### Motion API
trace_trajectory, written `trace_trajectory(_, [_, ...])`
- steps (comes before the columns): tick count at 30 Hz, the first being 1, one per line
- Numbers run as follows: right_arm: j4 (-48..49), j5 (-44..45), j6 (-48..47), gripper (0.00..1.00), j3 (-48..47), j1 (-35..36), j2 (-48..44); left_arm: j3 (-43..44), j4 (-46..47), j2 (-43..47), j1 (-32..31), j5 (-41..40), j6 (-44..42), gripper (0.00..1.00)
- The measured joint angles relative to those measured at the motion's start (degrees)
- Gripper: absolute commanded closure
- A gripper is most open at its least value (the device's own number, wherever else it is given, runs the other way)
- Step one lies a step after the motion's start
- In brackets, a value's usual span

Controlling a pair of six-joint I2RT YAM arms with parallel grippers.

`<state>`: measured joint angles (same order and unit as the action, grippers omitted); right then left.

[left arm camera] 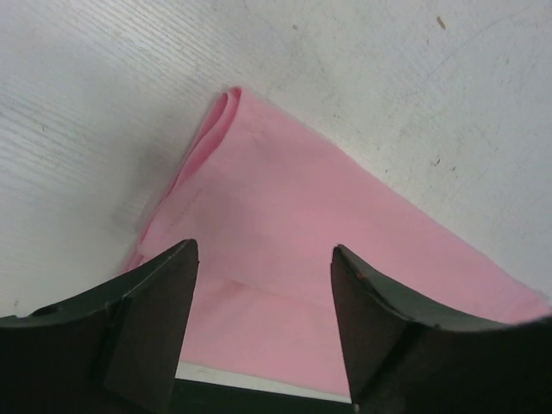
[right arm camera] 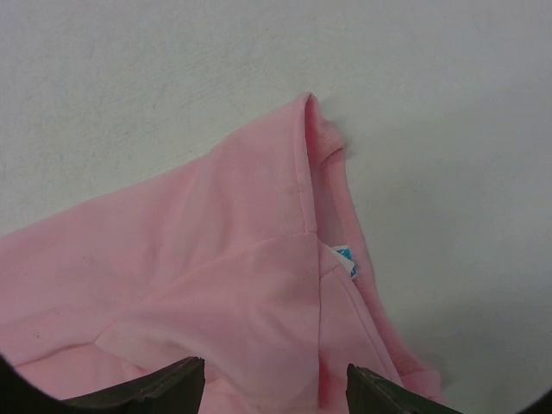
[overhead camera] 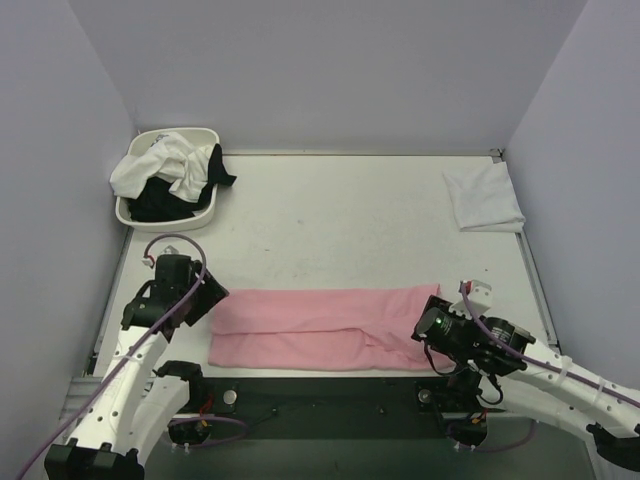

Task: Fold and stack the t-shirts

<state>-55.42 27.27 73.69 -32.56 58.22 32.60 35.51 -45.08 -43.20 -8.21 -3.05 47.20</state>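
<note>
Jaws spread on both arms, pinching nothing, low over the desk (overhead camera: 350,220). Pink t-shirt (overhead camera: 320,325) folded into a long band near the front edge, long axis left to right, collar end pointing right by the right jaws. Basin (overhead camera: 128,216) of heaped black and white t-shirts (overhead camera: 170,170) far left; folded white t-shirt (overhead camera: 483,197) far right.

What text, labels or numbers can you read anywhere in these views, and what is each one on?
No text can be read in any view.
Pink t-shirt: small white-and-blue tag at a seam, its print too small and blurred to read.
Folded white t-shirt: no lettering visible.
Heap of shirts in the white basin: no lettering visible.
</note>
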Motion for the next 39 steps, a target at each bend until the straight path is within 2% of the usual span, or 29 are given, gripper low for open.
trace_trajectory(5, [-2.4,4.4,2.1,0.22,-5.5,4.5,5.6,2.6,-3.3,2.1,0.0,0.1,0.5,0.18])
trace_trajectory(9, [-2.6,8.5,2.2,0.19,-10.9,5.2,10.5,5.9,-3.2,2.4,0.0,0.1,0.5,0.18])
trace_trajectory(15, [2.3,13.1,-4.8,0.16,-14.4,4.1,17.3,7.1,2.0,-4.4,-0.7,1.4,0.6,0.20])
trace_trajectory(21, [16.9,7.3,-17.8,0.17,-13.3,-7.6,22.4,7.3,7.7,-16.0,-6.5,0.0,0.6,0.20])
trace_trajectory(26, [26.6,-0.1,-24.4,0.17,-10.3,-16.3,27.7,9.8,11.1,-24.2,-12.5,-1.8,0.5,0.21])
trace_trajectory(32, [33.9,-8.5,-28.2,0.18,-6.6,-24.6,33.2,10.3,14.4,-31.1,-13.6,-3.8,0.5,0.21])
trace_trajectory(39, [40.8,-13.9,-30.0,0.18,-4.1,-28.3,38.7,9.8,16.9,-33.5,-13.6,-6.1,0.7,0.22])
